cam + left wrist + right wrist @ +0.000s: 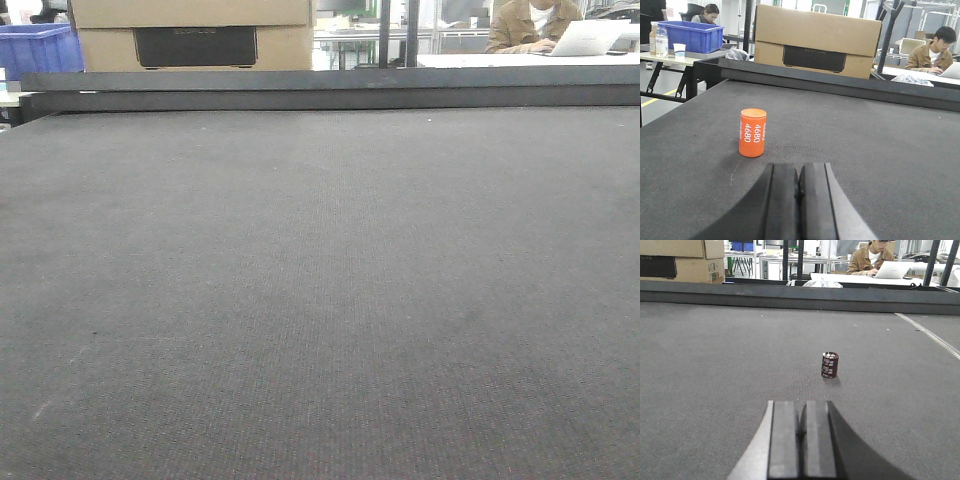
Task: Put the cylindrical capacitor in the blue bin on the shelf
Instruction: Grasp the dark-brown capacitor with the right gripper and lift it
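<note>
Dark surface (715,365) holds the capacitor (830,365), not picked up yet. Left claw (799,172) and right claw (801,410) are closed, empty. Next, the right claw should open and reach.

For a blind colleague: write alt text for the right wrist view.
A small dark cylindrical capacitor stands upright on a grey mat, ahead and slightly right of the right gripper, jaws shut. Behind, a person works at a laptop.

Orange cylinder (752,132) with white digits, dark brown capacitor (830,364), grey mat (320,300).
</note>
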Available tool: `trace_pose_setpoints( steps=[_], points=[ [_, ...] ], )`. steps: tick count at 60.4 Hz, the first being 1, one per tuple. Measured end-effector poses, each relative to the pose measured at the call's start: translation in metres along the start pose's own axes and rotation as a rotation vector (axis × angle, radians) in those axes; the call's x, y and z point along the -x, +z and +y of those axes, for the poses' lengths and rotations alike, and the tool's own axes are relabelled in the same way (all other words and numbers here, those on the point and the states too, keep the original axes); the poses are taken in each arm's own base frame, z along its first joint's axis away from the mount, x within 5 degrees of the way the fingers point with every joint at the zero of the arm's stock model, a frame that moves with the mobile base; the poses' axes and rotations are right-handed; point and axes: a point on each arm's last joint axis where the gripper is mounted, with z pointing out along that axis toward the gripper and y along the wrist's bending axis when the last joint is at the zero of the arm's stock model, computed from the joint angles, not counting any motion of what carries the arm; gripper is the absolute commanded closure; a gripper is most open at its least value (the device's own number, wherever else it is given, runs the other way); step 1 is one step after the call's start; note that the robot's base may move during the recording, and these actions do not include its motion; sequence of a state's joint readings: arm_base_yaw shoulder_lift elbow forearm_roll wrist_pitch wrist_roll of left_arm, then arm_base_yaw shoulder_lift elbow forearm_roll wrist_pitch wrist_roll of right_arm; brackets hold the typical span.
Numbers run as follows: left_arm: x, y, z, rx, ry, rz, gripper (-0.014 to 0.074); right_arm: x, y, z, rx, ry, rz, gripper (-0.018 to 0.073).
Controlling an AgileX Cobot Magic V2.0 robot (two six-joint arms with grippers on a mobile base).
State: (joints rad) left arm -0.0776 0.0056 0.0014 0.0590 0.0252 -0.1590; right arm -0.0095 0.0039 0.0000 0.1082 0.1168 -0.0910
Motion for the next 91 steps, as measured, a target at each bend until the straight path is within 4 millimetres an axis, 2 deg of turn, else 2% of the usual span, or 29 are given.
trace_pose_setpoints(
  steps=[51,71,73,77,87,91],
  points=[
    [0.004,0.0,-0.001,-0.005,0.0,-0.046,0.0707,0.001,0.0,0.0,-0.001,0.0,-0.015,0.0722],
    [0.016,-0.001,-0.002,-0.021,0.0,-0.149,0.0707,0.014,-0.001,-0.001,-0.012,0.0,-0.142,0.0722],
    [0.021,-0.002,-0.003,-0.02,0.0,-0.15,0.0707,0.018,-0.002,-0.001,-0.011,0.004,-0.151,0.0722],
    [0.038,-0.005,-0.004,-0.014,0.0,-0.137,0.0707,0.041,-0.008,0.0,-0.007,0.023,-0.214,0.0722],
    [0.084,-0.006,-0.007,0.011,0.037,-0.073,0.0703,0.116,-0.036,0.002,0.015,0.044,-0.372,0.0718],
    [0.101,-0.003,-0.008,0.018,0.046,-0.059,0.0664,0.146,-0.045,0.004,0.023,0.043,-0.404,0.0659]
  ],
)
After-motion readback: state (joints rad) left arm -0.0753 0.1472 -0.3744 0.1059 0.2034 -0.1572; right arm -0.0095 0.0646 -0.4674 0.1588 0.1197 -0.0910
